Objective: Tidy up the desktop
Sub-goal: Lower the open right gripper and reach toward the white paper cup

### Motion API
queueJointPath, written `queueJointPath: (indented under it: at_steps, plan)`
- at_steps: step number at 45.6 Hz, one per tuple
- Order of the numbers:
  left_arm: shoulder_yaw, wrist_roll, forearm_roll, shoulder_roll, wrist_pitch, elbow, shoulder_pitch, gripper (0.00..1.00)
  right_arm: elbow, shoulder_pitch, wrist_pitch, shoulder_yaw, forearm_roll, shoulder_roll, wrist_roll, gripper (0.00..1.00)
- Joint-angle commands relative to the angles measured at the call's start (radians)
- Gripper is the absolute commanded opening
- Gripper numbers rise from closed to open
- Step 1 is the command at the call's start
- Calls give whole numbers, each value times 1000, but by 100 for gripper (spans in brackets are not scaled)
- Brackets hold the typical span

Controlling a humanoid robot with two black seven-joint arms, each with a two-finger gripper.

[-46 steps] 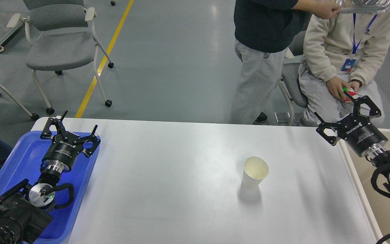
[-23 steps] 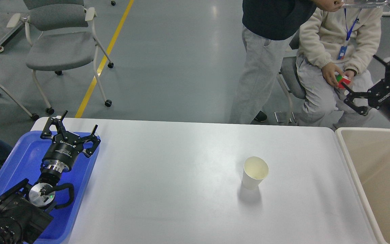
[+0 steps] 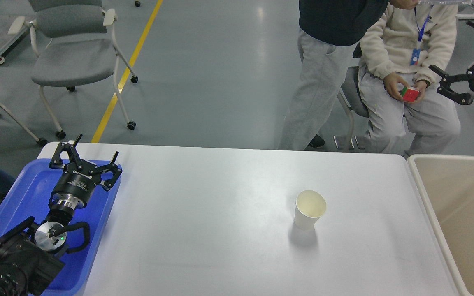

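Observation:
The white desktop (image 3: 204,222) fills the lower middle of the head view. One white paper cup (image 3: 310,209) stands upright and empty on it, right of centre. My left gripper (image 3: 97,146) is open and empty, held over the far end of the blue tray (image 3: 23,193) at the table's left edge. My right gripper (image 3: 450,46) is open and empty, raised high at the far right beyond the table's back edge, partly cut off by the frame.
A beige bin (image 3: 430,205) stands against the table's right edge. A standing person (image 3: 319,82) and a seated person (image 3: 410,49) holding a colourful cube (image 3: 410,93) are just behind the table's far right side. A grey chair (image 3: 72,57) stands at the back left.
My right gripper has risen and swung right, from over the bin's far corner to high beyond the table's back edge. The left arm and the cup have not moved.

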Motion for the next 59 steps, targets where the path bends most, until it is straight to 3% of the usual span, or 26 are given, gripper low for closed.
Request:
queueJointPath:
  at_steps: [1, 10, 23, 30, 42, 59]
  plan:
    - [0, 0, 0, 0, 0, 0, 0, 100, 103, 171, -71, -194, -81, -39, 2, 100]
    - [0, 2, 0, 0, 0, 0, 0, 100, 247, 254, -172, -321, -250, -39, 8, 100]
    - [0, 0, 0, 0, 0, 0, 0, 100, 517, 310, -422, -544, -463, -28, 27, 100]
    - [0, 0, 0, 0, 0, 0, 0, 100, 645, 353, -534, -680, -469, -24, 67, 100]
    - [0, 2, 0, 0, 0, 0, 0, 100, 811, 453, -712, -1009, -451, 47, 244, 100]
    - [0, 2, 1, 0, 0, 0, 0, 100, 857, 478, -775, -1116, -466, 229, 265, 100]
